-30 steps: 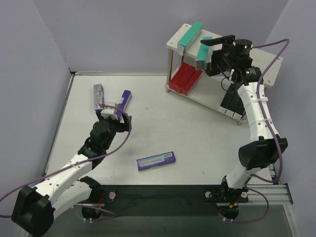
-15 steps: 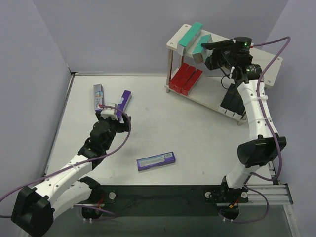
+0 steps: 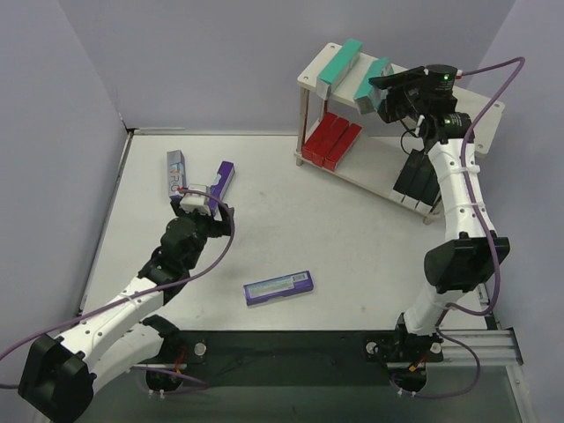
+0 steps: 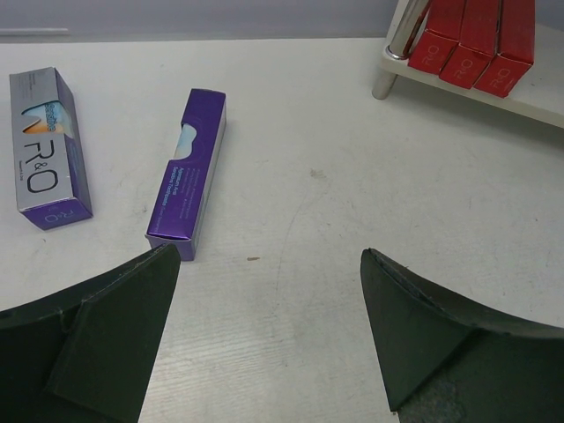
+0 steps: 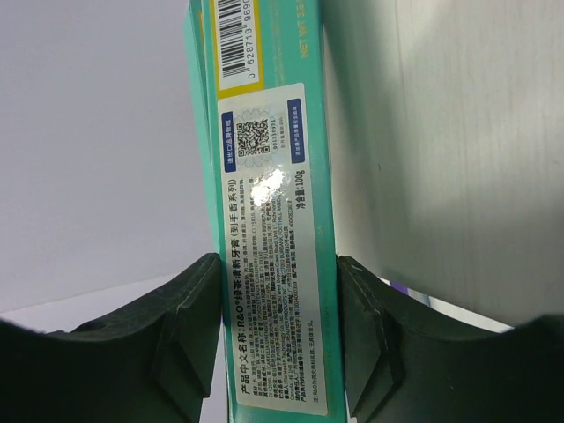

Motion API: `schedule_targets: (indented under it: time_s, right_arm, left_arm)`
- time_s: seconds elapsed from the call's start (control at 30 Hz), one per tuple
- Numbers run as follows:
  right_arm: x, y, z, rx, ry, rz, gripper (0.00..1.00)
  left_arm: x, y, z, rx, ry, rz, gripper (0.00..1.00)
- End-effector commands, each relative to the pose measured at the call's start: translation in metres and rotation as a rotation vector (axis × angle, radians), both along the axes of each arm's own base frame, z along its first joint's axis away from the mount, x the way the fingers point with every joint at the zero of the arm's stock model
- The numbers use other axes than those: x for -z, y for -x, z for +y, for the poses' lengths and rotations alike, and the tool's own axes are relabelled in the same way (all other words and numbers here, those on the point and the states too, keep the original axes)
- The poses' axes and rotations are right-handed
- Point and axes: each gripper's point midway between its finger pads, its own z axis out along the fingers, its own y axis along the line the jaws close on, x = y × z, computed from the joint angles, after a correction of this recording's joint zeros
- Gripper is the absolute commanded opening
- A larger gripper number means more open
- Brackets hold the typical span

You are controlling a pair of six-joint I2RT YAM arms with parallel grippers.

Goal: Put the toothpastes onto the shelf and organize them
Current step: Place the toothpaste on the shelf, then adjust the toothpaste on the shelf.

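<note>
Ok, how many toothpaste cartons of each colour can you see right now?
teal cartons: 2
red cartons: 3
purple cartons: 3
black cartons: 2, as far as I can tell
Total: 10

Two teal cartons point(image 3: 339, 63), three red cartons point(image 3: 333, 138), three purple cartons point(image 3: 278, 287) — one shelf point(image 3: 374, 174).

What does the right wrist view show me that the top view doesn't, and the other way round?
Right wrist only: the barcode and QR code printed on the teal carton. Top only: purple cartons loose on the table, red cartons on the shelf, lower board. Both: the right tool closed on that teal carton.
</note>
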Motion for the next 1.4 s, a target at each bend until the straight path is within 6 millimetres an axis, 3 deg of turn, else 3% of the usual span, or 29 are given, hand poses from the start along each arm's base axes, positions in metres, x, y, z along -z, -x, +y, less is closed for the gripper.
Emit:
schedule_targets:
  time_s: [0.0, 0.1, 0.27, 0.37, 0.63, 0.7, 0.73, 0.77, 0.83, 0.87, 0.9, 1.0, 1.2, 1.37]
  right_arm:
    - [0.004, 0.004, -0.008, -0.025, 0.106, 0.004, 0.47]
    - [0.011, 0.011, -0.015, -0.017, 0.178, 0.029, 0.5]
    - [0.007, 0.021, -0.022, -0.015, 0.256, 0.029, 0.71]
    - [0.005, 0.027, -0.024, -0.022, 0.298, 0.023, 0.77]
    - [-0.019, 0.048, -0.028, -0.01, 0.49, -0.041, 0.81]
    - [-0.029, 0.057, -0.014, -0.032, 0.56, -0.08, 0.82]
    - [-0.029, 0.058, -0.021, -0.006, 0.673, -0.081, 0.83]
    - [-0.033, 0.066, -0.003, -0.033, 0.728, -0.105, 0.83]
    - [-0.032, 0.072, 0.001, -0.031, 0.899, -0.108, 0.84]
    - [-0.032, 0.074, -0.008, 0.039, 0.981, -0.077, 0.84]
    - [-0.033, 0.08, 0.009, 0.02, 1.028, -0.089, 0.84]
    - [-0.033, 0.087, 0.015, 0.081, 1.191, -0.057, 0.84]
    - [-0.039, 0.088, 0.016, 0.187, 1.358, -0.006, 0.84]
    - [-0.034, 0.075, 0.024, 0.195, 1.394, 0.009, 0.81]
  left_arm:
    - [-0.029, -0.003, -0.003, 0.001, 0.022, -0.069, 0.95]
    - [-0.03, -0.002, -0.003, 0.003, 0.021, -0.071, 0.95]
    - [-0.028, -0.002, -0.004, 0.006, 0.017, -0.066, 0.95]
    - [-0.03, -0.001, -0.005, 0.009, 0.019, -0.07, 0.95]
    - [-0.031, 0.0, -0.006, 0.011, 0.019, -0.073, 0.95]
    - [-0.032, 0.0, -0.007, 0.011, 0.02, -0.075, 0.95]
    - [-0.031, 0.0, -0.006, 0.006, 0.017, -0.074, 0.95]
    - [-0.033, 0.001, -0.006, 0.005, 0.018, -0.075, 0.95]
    - [-0.032, 0.002, -0.007, 0.002, 0.014, -0.072, 0.95]
    - [-0.033, 0.002, -0.006, -0.003, 0.014, -0.072, 0.95]
    - [-0.033, 0.003, -0.006, -0.003, 0.01, -0.07, 0.95]
    - [-0.036, 0.006, -0.009, 0.005, 0.013, -0.074, 0.95]
    - [-0.044, 0.011, -0.008, -0.001, 0.031, -0.088, 0.95]
    - [-0.051, 0.014, -0.01, 0.005, 0.048, -0.101, 0.95]
